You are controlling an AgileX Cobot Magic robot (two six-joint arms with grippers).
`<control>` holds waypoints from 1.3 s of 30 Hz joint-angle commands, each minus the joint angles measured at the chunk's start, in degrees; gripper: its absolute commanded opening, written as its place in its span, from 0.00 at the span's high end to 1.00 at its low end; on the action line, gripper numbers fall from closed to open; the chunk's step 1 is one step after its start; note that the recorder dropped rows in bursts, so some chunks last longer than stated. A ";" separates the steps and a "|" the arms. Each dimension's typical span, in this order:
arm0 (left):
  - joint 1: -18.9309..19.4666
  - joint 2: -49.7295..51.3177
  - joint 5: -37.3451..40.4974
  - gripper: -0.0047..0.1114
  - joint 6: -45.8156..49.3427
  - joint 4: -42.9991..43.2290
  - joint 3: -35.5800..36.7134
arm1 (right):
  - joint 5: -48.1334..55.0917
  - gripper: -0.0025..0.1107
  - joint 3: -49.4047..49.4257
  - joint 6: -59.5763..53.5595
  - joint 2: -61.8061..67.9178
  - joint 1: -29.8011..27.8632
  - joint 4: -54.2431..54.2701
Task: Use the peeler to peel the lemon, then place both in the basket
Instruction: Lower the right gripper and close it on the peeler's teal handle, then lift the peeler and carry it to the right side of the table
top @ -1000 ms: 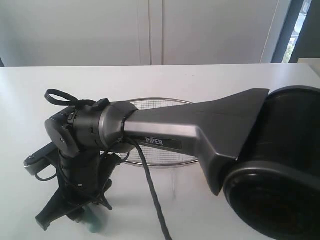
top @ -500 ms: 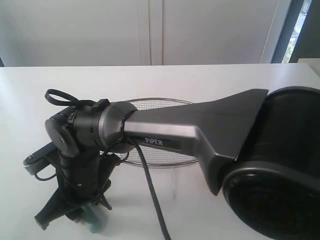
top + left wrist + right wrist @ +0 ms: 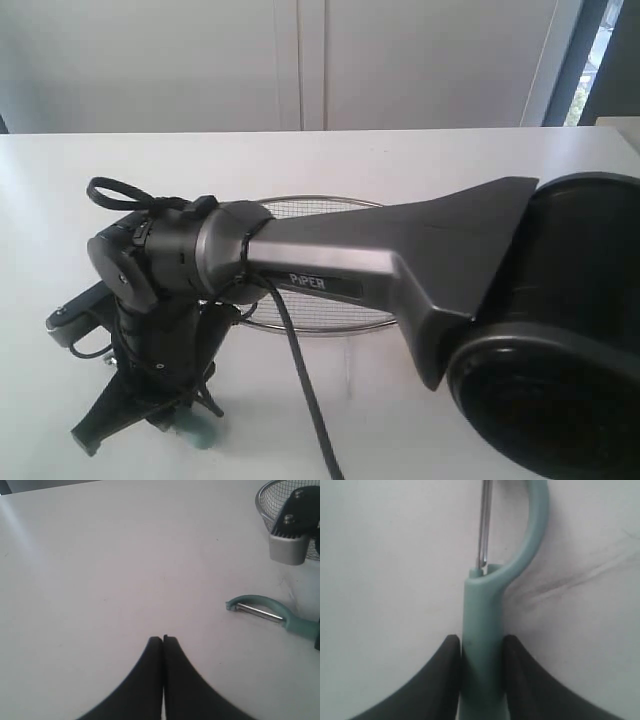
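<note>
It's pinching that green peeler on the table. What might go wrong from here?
The right end effector grips the peeler only by its narrow handle, so it might twist or slip when lifted. The arm passes close to the basket and may knock it. No lemon shows in any view, and the left end effector is shut on nothing.

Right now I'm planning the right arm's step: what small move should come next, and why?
Probably lift the peeler straight up: the right gripper is shut on its handle, and it seems to rest on the table.
</note>
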 commanded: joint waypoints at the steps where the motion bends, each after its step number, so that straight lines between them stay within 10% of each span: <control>1: -0.27 -0.30 0.01 0.96 0.03 -0.30 0.25 | 0.02 0.98 -1.50 -0.64 -5.59 0.00 -4.41; 26: -0.27 -0.30 0.01 0.96 0.03 -0.30 0.25 | 14.71 0.98 -1.41 -1.69 -31.87 -6.52 -16.94; 39: -0.27 -0.30 0.01 0.96 0.03 -0.30 0.25 | 14.71 0.98 15.69 -1.85 -45.65 -13.47 -16.30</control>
